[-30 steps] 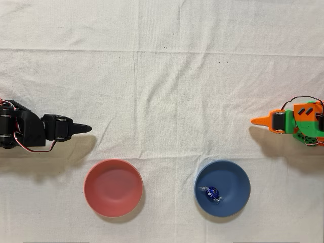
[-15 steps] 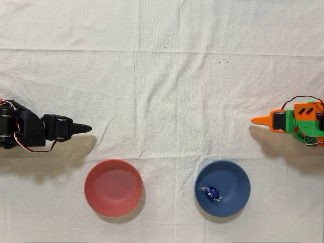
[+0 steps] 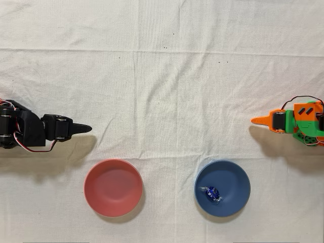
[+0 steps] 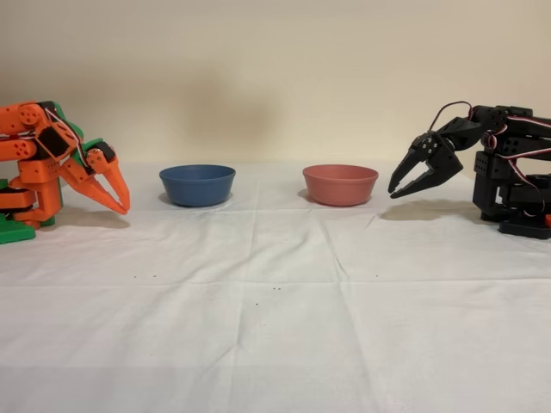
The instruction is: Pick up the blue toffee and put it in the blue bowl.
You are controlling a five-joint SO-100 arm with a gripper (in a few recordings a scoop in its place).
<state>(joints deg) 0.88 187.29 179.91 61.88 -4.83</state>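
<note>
- Overhead view: the toffee [image 3: 212,192] sits inside the blue bowl [image 3: 234,178], a little left of the bowl's centre, foil glinting, its clear twists poking out on both sides.
- That bowl lies low and right of centre on the white cloth [image 3: 162,81]; the red bowl [image 3: 113,188] sits level with it further left, the two well apart.
- My gripper [image 3: 259,121] is at the right edge, pointing left, above the blue bowl in the picture and off to its right, not touching it.
- From up here my fingers read as one orange spike, so I cannot tell the gap from this view.
- The idle black arm [image 3: 30,131] lies at the left edge, its tip pointing right toward mine.
- Fixed view: now I'm on the left, gripper [image 4: 123,203] hanging tips-down just above the cloth [image 4: 275,301], folded close to my base.
- My fingers [image 4: 96,193] meet at the tips, pressed together with nothing between them.
- The blue bowl [image 4: 197,184] stands just to the right of my tips, clear of them; the red bowl [image 4: 340,184] is further right.
- The blue bowl's wall hides whatever lies inside from this side.
</note>
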